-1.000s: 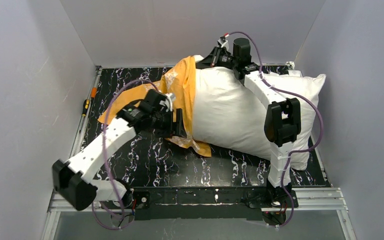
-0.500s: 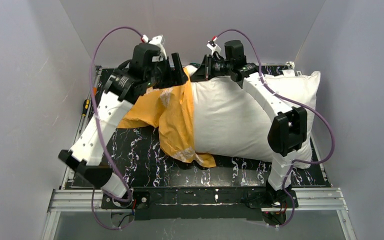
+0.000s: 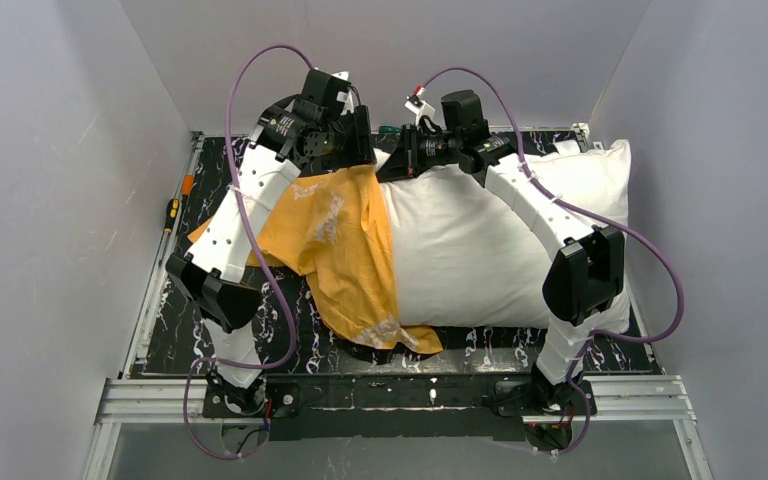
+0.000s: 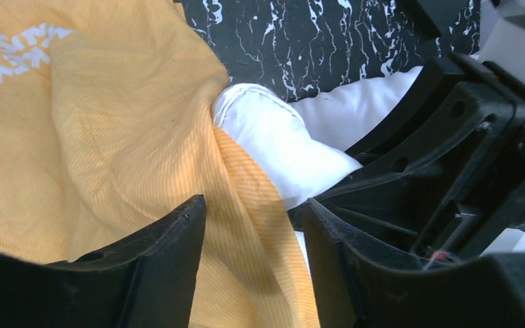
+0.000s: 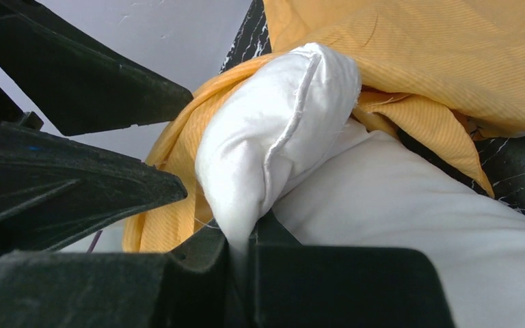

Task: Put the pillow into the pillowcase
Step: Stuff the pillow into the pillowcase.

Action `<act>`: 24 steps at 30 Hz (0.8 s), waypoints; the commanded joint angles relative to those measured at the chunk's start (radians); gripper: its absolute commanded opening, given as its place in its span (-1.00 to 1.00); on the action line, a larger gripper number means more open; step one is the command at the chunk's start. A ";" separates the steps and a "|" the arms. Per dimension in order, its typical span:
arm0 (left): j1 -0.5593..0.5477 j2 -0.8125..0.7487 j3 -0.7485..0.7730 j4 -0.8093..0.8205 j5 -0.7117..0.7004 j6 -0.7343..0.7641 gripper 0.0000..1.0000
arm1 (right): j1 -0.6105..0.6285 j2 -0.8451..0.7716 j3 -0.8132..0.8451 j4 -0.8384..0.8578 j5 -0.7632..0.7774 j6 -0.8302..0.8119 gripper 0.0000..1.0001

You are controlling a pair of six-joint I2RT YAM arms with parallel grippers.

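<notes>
Item: right gripper point(image 5: 244, 254); jaws pressed together, pinching a corner of the pillow point(image 5: 273, 137); pillow body trails to its right.
Item: left gripper point(image 4: 253, 205); jaws spread, clamping nothing; pillowcase point(image 4: 109, 137) fabric lies between and ahead of them; pillow corner just beyond; right gripper close at its right; black marbled table point(image 4: 328, 41) farther ahead.

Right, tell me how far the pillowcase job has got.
Done: the pillowcase covers only the left end of the pillow. In hand: the right gripper pinches the pillow's far corner; the left gripper, jaws apart, straddles the case's edge beside it. Left: most of the pillow lies bare.
</notes>
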 commanded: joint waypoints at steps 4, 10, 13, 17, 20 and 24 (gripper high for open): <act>0.005 -0.065 -0.055 -0.083 -0.028 0.035 0.24 | -0.007 -0.043 0.011 0.033 -0.007 0.023 -0.97; 0.006 -0.007 -0.037 -0.071 0.029 0.045 -0.41 | -0.007 -0.044 0.006 0.044 -0.019 0.025 -0.97; 0.009 -0.009 0.004 -0.079 -0.019 0.037 -0.88 | -0.006 -0.047 0.006 0.018 -0.021 0.001 -0.97; 0.049 -0.059 0.018 -0.070 -0.089 -0.012 -0.92 | -0.007 -0.057 -0.011 0.021 -0.062 -0.022 -0.97; 0.084 -0.077 0.027 -0.025 -0.077 -0.023 -0.95 | -0.007 -0.055 -0.001 0.033 -0.134 -0.048 -0.97; 0.088 -0.055 0.074 0.053 -0.048 0.017 -0.97 | 0.014 -0.044 0.049 0.011 -0.239 -0.105 -0.97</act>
